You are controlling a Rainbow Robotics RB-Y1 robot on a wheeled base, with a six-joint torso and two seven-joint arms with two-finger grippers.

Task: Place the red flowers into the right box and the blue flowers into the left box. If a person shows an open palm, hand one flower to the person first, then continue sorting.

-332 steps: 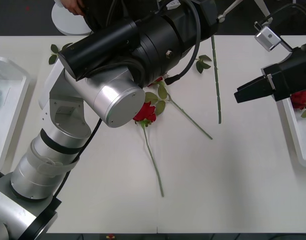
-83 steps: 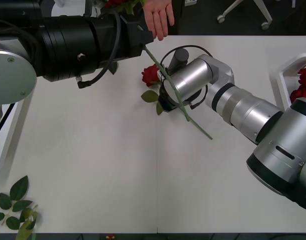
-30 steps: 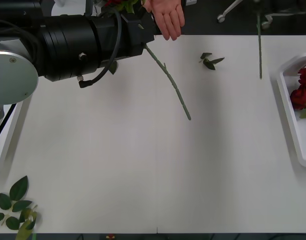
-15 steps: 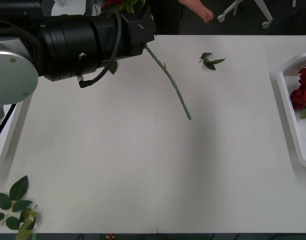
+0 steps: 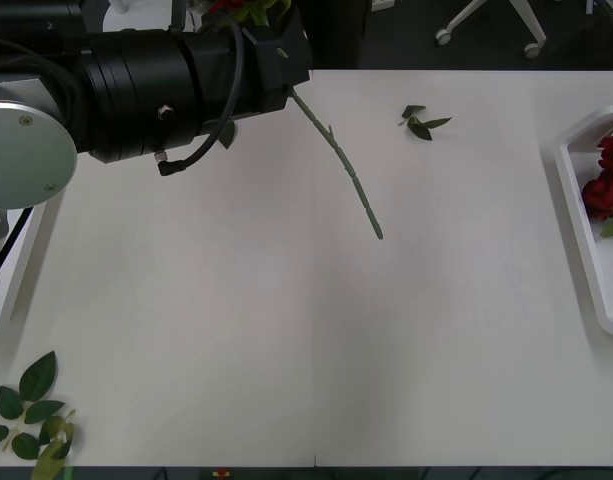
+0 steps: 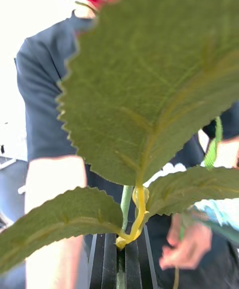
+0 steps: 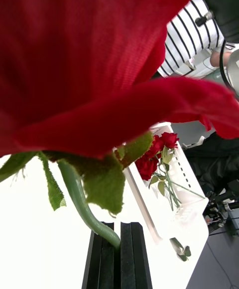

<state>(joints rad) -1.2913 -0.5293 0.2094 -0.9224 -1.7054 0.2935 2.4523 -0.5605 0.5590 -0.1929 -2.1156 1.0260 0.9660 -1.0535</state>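
Left gripper (image 7: 118,249): fingers clamped on a red rose (image 7: 89,55) stem, held over the table's (image 5: 306,350) far edge. Right gripper (image 6: 122,264): fingers pinched on a leafy stem (image 6: 130,204). Right box (image 5: 578,215): contained red roses (image 5: 606,185).

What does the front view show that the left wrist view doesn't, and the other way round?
The front view gives the held red rose's long stem slanting over the table, a leaf cluster and the left box's edge. The left wrist view gives the bloom up close and the left gripper with its black fingers shut on the stem. Both take in the right box with red flowers lying in it.
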